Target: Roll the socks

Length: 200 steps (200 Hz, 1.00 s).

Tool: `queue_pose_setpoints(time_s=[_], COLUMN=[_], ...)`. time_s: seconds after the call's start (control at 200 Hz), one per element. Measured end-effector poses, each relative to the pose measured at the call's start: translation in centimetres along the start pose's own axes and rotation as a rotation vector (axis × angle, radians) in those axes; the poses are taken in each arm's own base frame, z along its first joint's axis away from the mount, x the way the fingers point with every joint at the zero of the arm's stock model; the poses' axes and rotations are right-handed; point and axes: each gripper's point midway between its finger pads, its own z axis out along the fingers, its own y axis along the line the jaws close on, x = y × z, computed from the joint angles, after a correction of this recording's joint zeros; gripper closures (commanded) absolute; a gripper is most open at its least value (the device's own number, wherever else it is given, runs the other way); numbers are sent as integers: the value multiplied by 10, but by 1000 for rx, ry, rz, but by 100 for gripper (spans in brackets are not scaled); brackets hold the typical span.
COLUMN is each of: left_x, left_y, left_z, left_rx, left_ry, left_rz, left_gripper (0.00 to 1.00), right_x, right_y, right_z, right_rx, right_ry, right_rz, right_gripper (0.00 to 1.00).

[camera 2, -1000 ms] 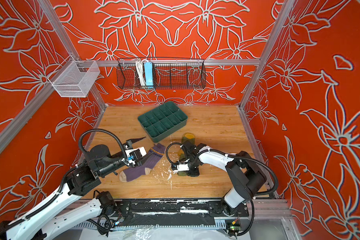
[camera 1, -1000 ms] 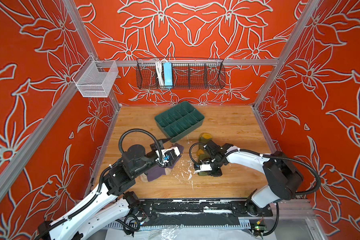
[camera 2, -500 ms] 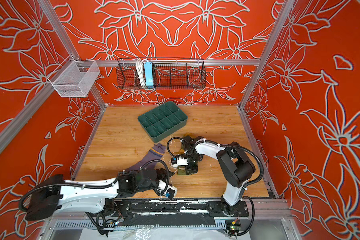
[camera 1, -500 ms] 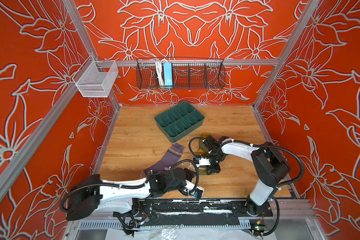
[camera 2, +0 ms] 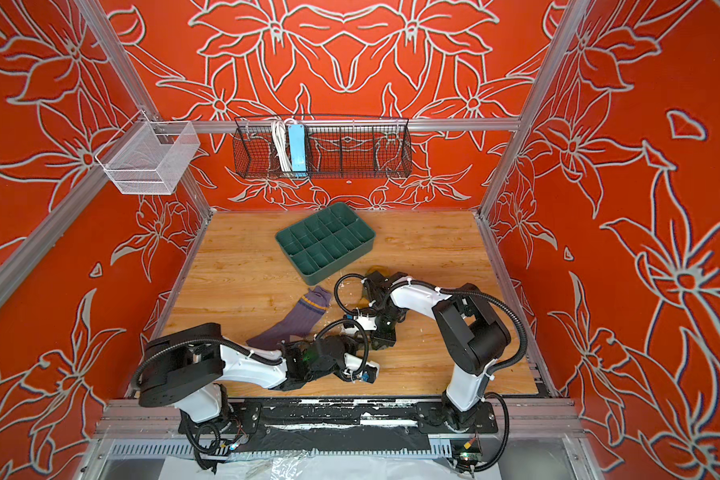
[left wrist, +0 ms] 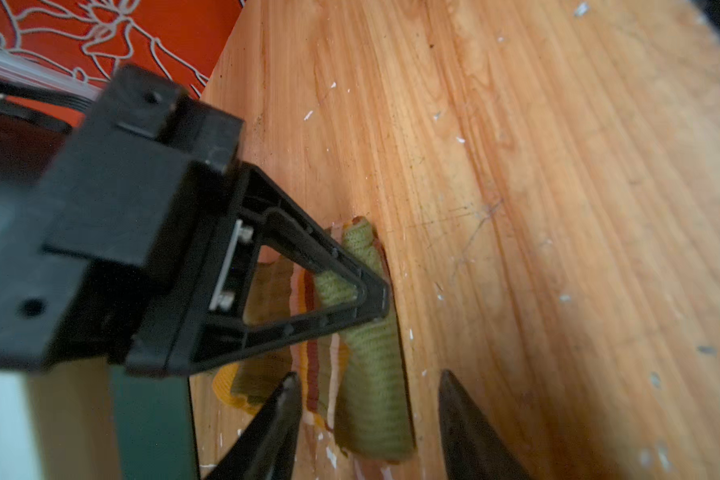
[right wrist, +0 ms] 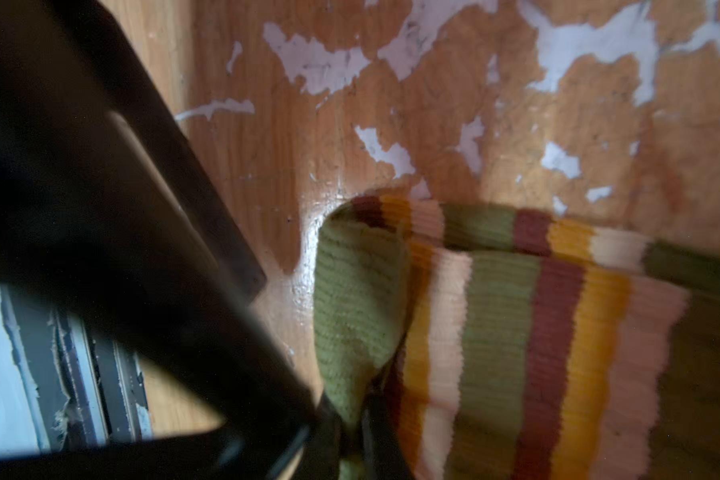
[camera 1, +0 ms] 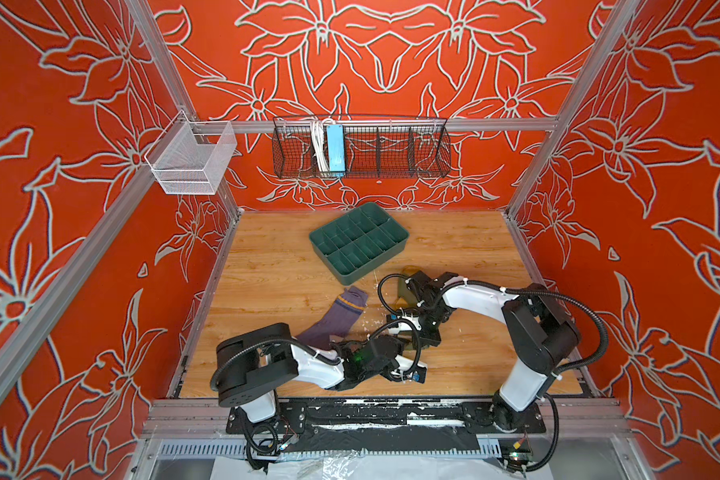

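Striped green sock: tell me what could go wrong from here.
1. The right gripper pinches only a thin fold of the striped green sock; it may slip and unfold.
2. The left gripper, open astride the sock's edge, sits close to the right gripper; closing could knock it.
3. The purple sock lies partly under the left arm and might get dragged.

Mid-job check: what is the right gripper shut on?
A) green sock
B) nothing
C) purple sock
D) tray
A: in the right wrist view the right gripper pinches a folded edge of the green sock, while the purple sock lies apart from it in a top view.
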Motion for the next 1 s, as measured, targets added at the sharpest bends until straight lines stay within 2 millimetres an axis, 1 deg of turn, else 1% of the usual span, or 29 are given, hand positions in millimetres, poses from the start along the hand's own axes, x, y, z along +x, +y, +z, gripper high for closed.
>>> queue_pose_setpoints(time_s=[0.205, 0.335, 0.53, 0.726, 0.931, 1.001], left_x=[15, 15, 12, 9, 8, 7], left_y=[3, 3, -2, -3, -2, -1], left_z=[12, 16, 21, 25, 27, 27], left_rx=[4, 9, 49, 69, 81, 89], left_ry=[37, 34, 30, 38, 54, 63], left_rz=[-68, -91, -118, -145, -178, -195], left_gripper=[58, 63, 78, 100, 100, 100], right_x=[0, 0, 1, 3, 4, 6], right_y=[0, 0, -1, -4, -5, -7], right_z=[0, -1, -2, -3, -6, -8], right_rx=[5, 11, 21, 44, 84, 117], right_ry=[-7, -11, -17, -11, -22, -30], right_rz=[-1, -4, 16, 32, 41, 46], right_gripper=[100, 100, 100, 100, 100, 87])
